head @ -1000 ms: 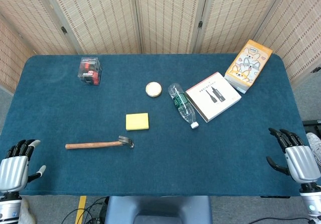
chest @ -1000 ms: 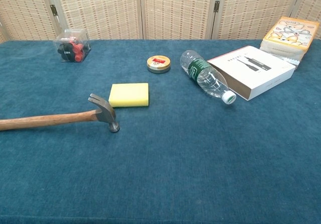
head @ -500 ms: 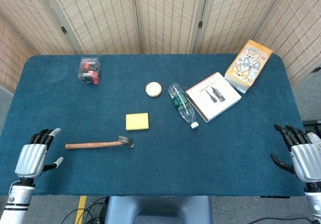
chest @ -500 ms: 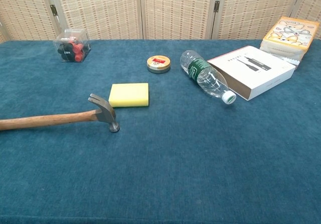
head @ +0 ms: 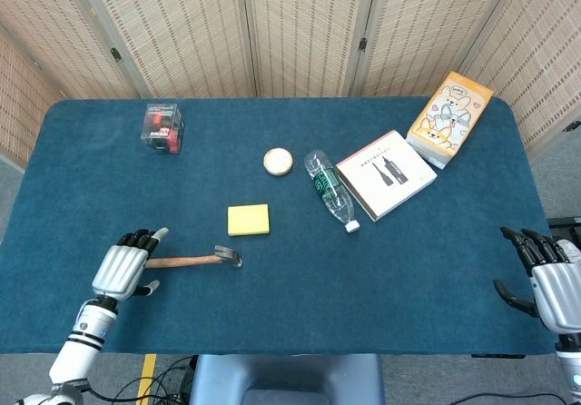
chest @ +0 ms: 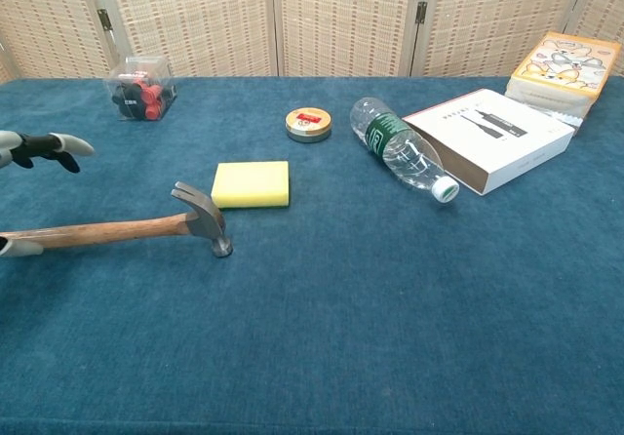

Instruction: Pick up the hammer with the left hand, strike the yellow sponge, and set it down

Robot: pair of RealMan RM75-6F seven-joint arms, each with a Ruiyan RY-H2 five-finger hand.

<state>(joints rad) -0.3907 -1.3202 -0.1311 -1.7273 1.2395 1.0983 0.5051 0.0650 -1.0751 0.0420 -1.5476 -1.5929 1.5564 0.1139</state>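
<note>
The hammer (head: 186, 260) lies flat on the blue tabletop (head: 300, 296), its wooden handle running leftward from the steel head, which sits just in front and to the left of the yellow sponge (head: 248, 220). Hammer head and sponge are near each other but apart. The left hand (head: 122, 270) is over the far end of the hammer's handle, fingers spread and holding nothing; in the chest view its fingertips (chest: 60, 148) show above the handle and the thumb tip below it, neither closed around the wood. The right hand (head: 552, 282) is well away from the hammer, over the tabletop's right edge, fingers apart and empty.

Behind the sponge sits a small round tin (head: 278, 161). Just right of the tin, a clear plastic bottle (head: 330, 190) with a green label lies on its side, cap toward the front. Beside the bottle rests a flat white box (head: 386, 174), and further from the sponge, at the back right corner, an orange carton with cartoon dogs (head: 448, 119). Far behind and left of the sponge stands a clear plastic box (head: 162, 127) with red and black items inside.
</note>
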